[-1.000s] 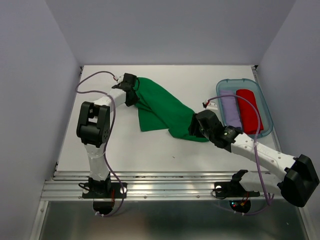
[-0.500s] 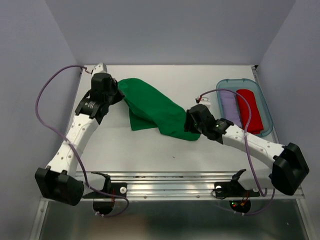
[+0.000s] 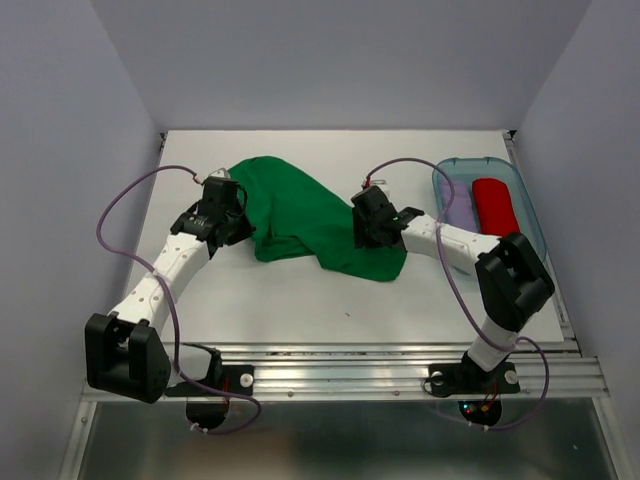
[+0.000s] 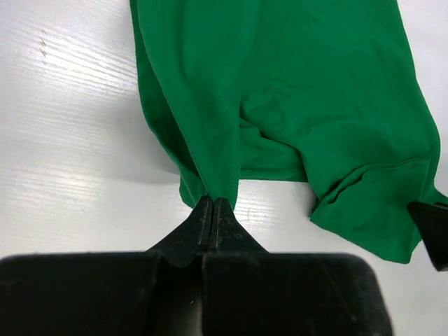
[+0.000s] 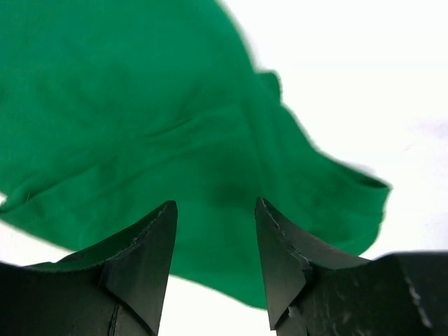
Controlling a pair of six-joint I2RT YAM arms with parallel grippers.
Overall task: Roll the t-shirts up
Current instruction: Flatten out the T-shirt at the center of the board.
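Lying crumpled on the white table (image 3: 300, 305), the bright emerald green cloth t-shirt (image 3: 300, 212) is pinched at 9 o'clock by the left claw (image 4: 212, 204); the right claw (image 5: 213, 206), parted and empty, is now moved off the 4 o'clock hem, so spreading is judged unfinished

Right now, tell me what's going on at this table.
Two arms are working on a green t-shirt lying crumpled on the table. The left gripper is shut on a pinch of its edge; the right gripper hovers open over its other end. A red shirt and a lilac shirt sit in the tray.
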